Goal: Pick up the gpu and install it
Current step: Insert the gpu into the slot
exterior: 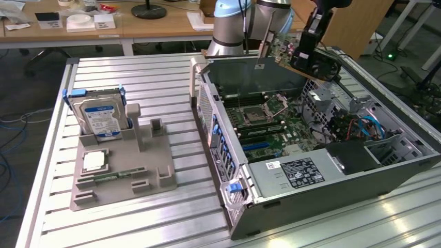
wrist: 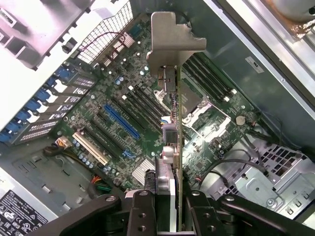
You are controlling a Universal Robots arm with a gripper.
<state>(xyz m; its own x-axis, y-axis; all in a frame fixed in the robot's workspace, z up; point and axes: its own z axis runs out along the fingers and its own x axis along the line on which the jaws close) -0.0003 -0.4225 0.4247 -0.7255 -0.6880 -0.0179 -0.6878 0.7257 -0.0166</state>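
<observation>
The gpu (exterior: 278, 47), a thin green card with a silver bracket (exterior: 264, 39) at one end, hangs in the air over the far rim of the open computer case (exterior: 310, 178). My gripper (exterior: 303, 56) is shut on its middle. In the wrist view the gpu (wrist: 171, 98) is seen edge-on, its bracket (wrist: 170, 42) pointing away from me, and my gripper (wrist: 167, 209) clamps it between two black fingers (wrist: 140, 209). Below it lies the green motherboard (wrist: 118, 93) with a blue slot (wrist: 120, 120) and several black slots beside it.
A silver hard drive with a blue label (exterior: 100, 116) stands in a grey fixture (exterior: 124, 173) at the exterior view's left, with a processor chip (exterior: 94, 161) and a memory stick (exterior: 113, 175) on it. The case holds drive cages and cables (exterior: 358, 126).
</observation>
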